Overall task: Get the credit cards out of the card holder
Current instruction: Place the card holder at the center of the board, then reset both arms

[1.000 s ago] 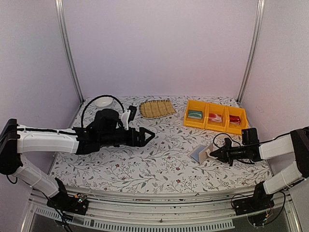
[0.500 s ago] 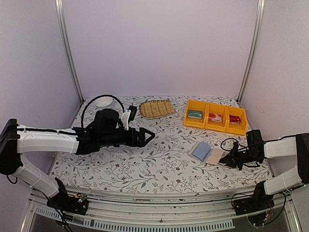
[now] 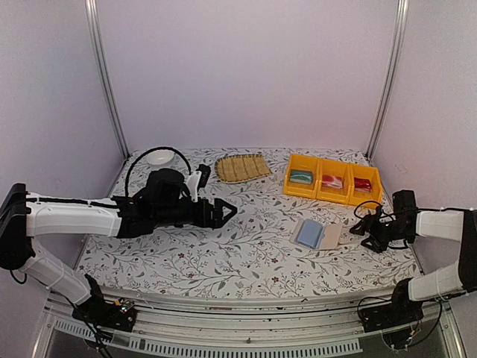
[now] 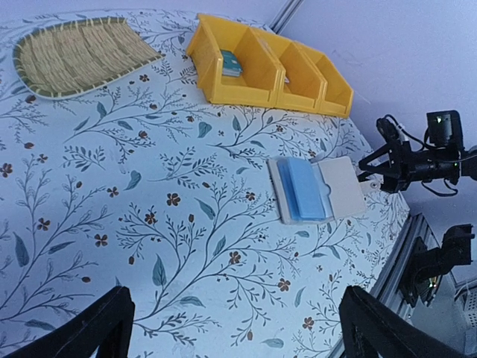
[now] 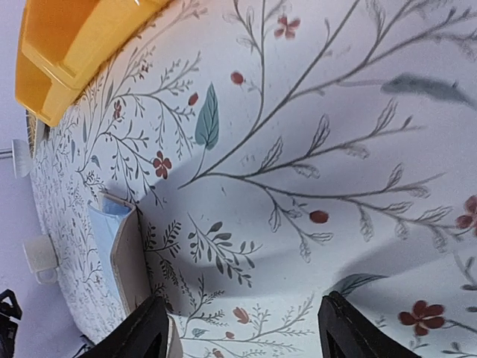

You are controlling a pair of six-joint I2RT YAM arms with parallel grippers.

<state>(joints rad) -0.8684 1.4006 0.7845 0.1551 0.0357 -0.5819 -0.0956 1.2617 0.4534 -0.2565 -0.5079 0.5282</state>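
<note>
The card holder lies opened flat near the tabletop's right edge with the light blue card in its pocket, the right gripper sits just beside it, jaws apart and empty, and the left gripper hangs wide open mid-table, so the next move is probably drawing both arms back to the sides, leaving the holder as it is.

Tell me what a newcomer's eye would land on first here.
The bright yellow bins at the far right of the flowered table stand out most. Next comes the card holder, lying open near the right edge with a light blue card showing inside, and the right gripper open just beside it. The left gripper hangs open over mid-table.
</note>
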